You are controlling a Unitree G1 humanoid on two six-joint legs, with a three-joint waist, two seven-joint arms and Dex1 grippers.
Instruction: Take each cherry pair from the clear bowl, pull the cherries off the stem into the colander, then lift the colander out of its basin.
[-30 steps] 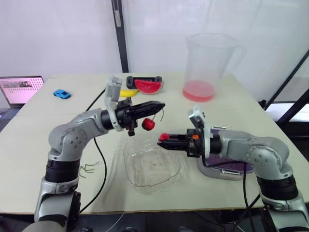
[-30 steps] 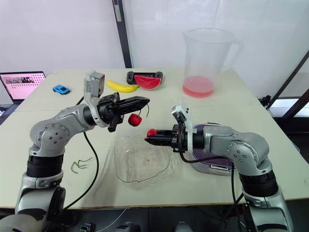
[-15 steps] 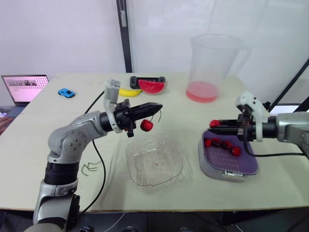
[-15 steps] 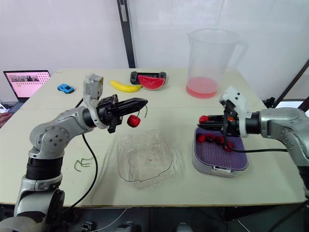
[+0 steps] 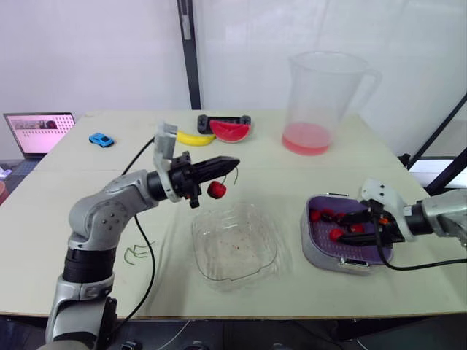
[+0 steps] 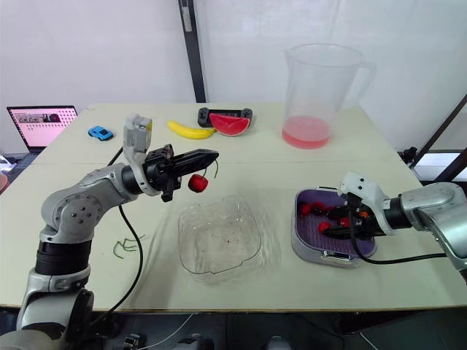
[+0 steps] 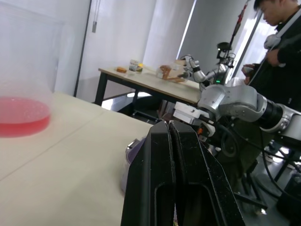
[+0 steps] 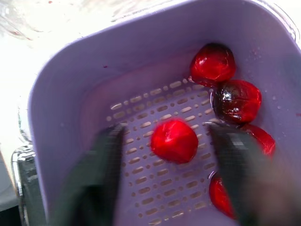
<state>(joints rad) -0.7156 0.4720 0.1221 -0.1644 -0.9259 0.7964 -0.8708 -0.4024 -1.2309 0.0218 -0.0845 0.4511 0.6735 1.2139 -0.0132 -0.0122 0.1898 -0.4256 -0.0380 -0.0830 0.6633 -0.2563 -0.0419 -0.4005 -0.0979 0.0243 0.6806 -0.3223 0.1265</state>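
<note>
Above the clear bowl's (image 5: 268,253) far-left rim the left gripper (image 5: 232,161) pinches a stem (image 6: 217,169) with one cherry (image 5: 216,190) dangling, while right of the bowl the right gripper (image 8: 169,134) gapes wide over the purple colander (image 8: 70,94), a loose cherry (image 8: 174,140) between its fingers (image 8: 106,155).

- No word, brand, number or sign can be read on anything in these views.
- The open laptop with a pink-lit screen (image 5: 38,131), at the far left corner of the beige table (image 5: 292,171), shows rows of small marks, too small to read.
</note>
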